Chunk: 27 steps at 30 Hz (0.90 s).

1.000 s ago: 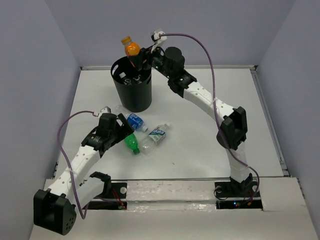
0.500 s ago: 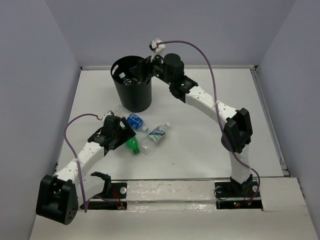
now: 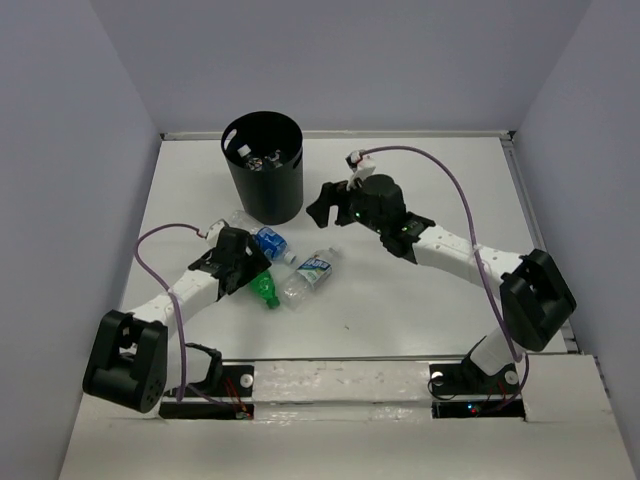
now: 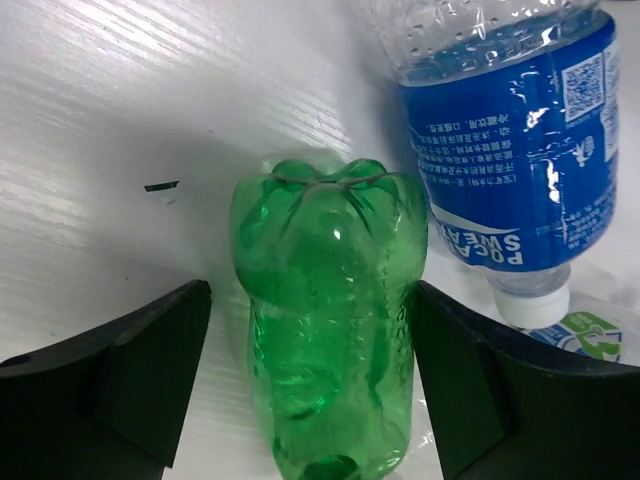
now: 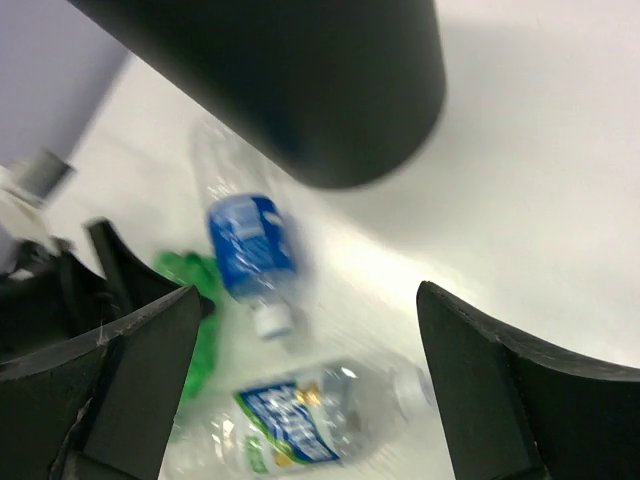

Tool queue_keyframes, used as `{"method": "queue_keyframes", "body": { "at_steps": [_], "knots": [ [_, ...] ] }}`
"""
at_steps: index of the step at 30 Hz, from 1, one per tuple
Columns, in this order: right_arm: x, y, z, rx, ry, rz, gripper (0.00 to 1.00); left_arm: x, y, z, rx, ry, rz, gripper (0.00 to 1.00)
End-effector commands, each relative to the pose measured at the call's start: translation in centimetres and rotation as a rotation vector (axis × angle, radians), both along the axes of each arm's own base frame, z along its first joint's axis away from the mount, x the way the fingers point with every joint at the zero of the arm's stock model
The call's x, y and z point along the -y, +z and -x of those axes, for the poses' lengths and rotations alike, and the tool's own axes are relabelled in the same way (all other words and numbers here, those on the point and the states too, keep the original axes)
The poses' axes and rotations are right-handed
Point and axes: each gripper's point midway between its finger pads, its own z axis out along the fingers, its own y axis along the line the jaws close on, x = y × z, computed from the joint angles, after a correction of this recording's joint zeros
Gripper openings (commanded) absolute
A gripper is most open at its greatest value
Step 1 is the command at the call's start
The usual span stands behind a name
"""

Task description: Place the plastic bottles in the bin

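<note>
The black bin stands at the back, a little left of centre; it also fills the top of the right wrist view. Bottles lie inside it. On the table lie a green bottle, a blue-labelled bottle and a clear bottle with a white-blue label. My left gripper is open with its jaws on either side of the green bottle. My right gripper is open and empty, above the table to the right of the bin. The orange bottle is out of view.
Low walls border the table at the back and sides. The right wrist view is blurred by motion.
The orange bottle has left my right gripper over the bin and is gone from sight. The right gripper has pulled back and down to the right. The left gripper has moved onto the green bottle.
</note>
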Motion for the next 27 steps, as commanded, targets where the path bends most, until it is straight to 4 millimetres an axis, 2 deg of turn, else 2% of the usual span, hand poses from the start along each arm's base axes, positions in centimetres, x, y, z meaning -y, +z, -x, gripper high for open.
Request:
{"method": "queue_keyframes", "body": {
  "at_steps": [1,5,8,11,12,15,16,18,19,21,22,24,25,26,27],
  "knots": [
    [1.8,-3.1,0.1,-0.099,-0.124,-0.011,0.94,-0.2,1.1,-2.4,0.071,0.017,-0.026,0.89],
    [1.7,-4.6,1.0,-0.152,-0.106,-0.02,0.95,-0.7,0.8,-2.6,0.072,0.027,-0.056,0.77],
    [2.3,-7.7,1.7,-0.245,-0.142,-0.005,0.95,-0.9,1.0,-2.3,0.075,0.027,-0.066,0.63],
    [2.6,-10.3,2.4,-0.341,-0.172,-0.008,0.96,-1.0,1.7,-1.6,0.075,0.01,-0.061,0.62],
    [2.6,-11.3,2.8,-0.394,-0.185,-0.03,0.98,-0.9,2.6,-1.2,0.083,0.004,-0.054,0.62],
    [2.3,-12.3,3.6,-0.477,-0.198,-0.08,1.0,-1.0,4.9,-0.8,0.123,-0.011,-0.052,0.6],
    [2.5,-12.8,3.9,-0.498,-0.207,-0.084,1.0,-1.1,7.2,-0.7,0.171,-0.012,-0.047,0.6],
    [2.7,-12.8,4.1,-0.513,-0.219,-0.101,1.0,-1.7,10.1,-0.9,0.24,-0.011,-0.067,0.6],
    [2.8,-13.0,4.4,-0.536,-0.229,-0.122,1.0,-2.1,13.5,-1.2,0.319,0.007,-0.069,0.6],
    [2.7,-13.1,4.8,-0.557,-0.222,-0.142,1.0,-2.6,17.1,-1.7,0.407,0.024,-0.079,0.6],
    [2.5,-13.1,5.0,-0.578,-0.221,-0.164,1.0,-2.7,20.9,-2.2,0.494,0.028,-0.077,0.6],
    [1.8,-13.8,5.9,-0.624,-0.183,-0.201,1.0,-3.2,24.3,-3.1,0.572,0.051,-0.093,0.6],
    [1.7,-14.1,6.1,-0.638,-0.174,-0.209,1.0,-3.1,25.3,-3.8,0.593,0.055,-0.101,0.6],
    [1.4,-14.3,6.4,-0.655,-0.157,-0.218,1.0,-3.2,28.2,-4.5,0.662,0.063,-0.106,0.6],
    [1.1,-14.4,6.4,-0.658,-0.148,-0.23,1.0,-3.2,29.4,-5.1,0.686,0.068,-0.11,0.6]
  ]
}}
